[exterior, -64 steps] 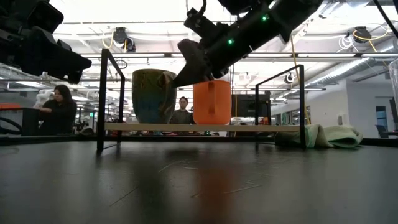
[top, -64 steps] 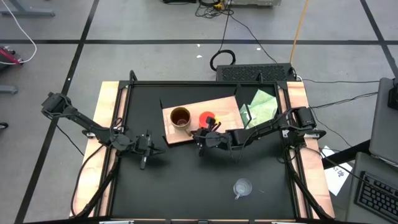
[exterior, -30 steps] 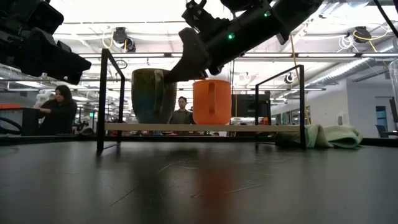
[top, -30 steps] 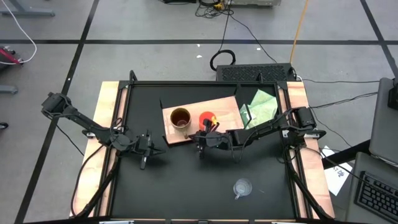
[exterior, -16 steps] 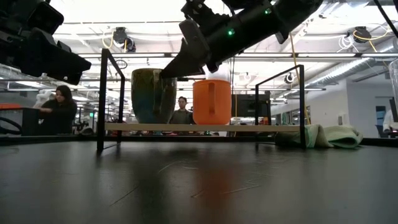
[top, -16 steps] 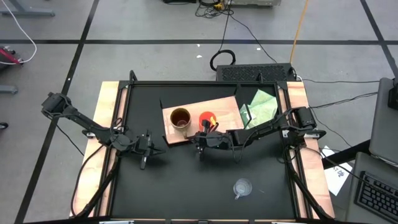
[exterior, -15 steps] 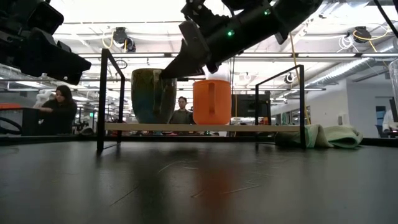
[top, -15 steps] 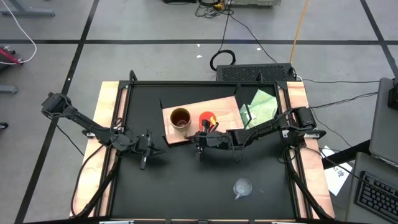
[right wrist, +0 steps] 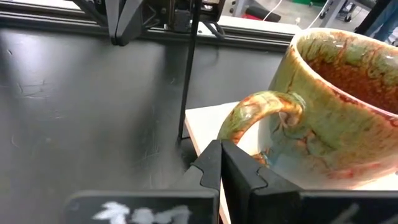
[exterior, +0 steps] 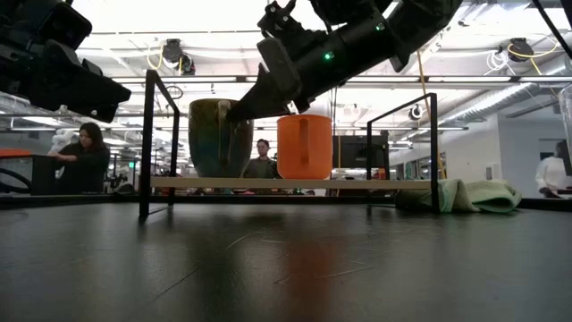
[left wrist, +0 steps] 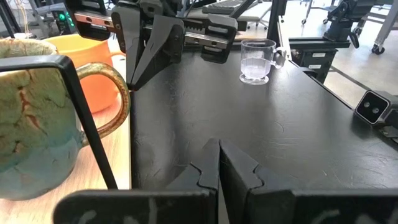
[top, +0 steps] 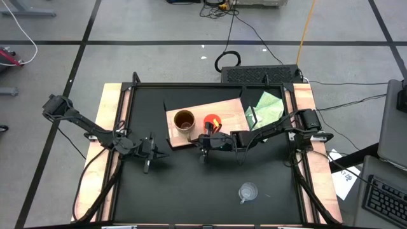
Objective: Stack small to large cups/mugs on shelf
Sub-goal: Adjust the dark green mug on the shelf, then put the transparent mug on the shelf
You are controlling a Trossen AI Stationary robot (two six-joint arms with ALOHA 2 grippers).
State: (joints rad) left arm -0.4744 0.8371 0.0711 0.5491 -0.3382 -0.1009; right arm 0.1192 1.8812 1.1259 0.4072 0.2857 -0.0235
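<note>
**Clear cup lay behind my right claw, on the open table**

My right gripper (top: pixel 205 151) hung just off the front edge of the shelf (top: pixel 226 109), its fingers pressed together on nothing, tips aimed toward the handle of the large brown-gold mug (top: pixel 184 119). That mug and the orange cup (top: pixel 212 122) stood side by side on the board, not nested. The small clear cup (top: pixel 247 191) stood upright on the dark table, well apart from the shelf, toward the near edge and on my right arm's side. So it lay opposite to where my claw pointed. My left gripper (top: pixel 147 163), also pinched shut and empty, waited over the table left of the shelf, farther from that cup. I judged the right arm the nearer.
</note>
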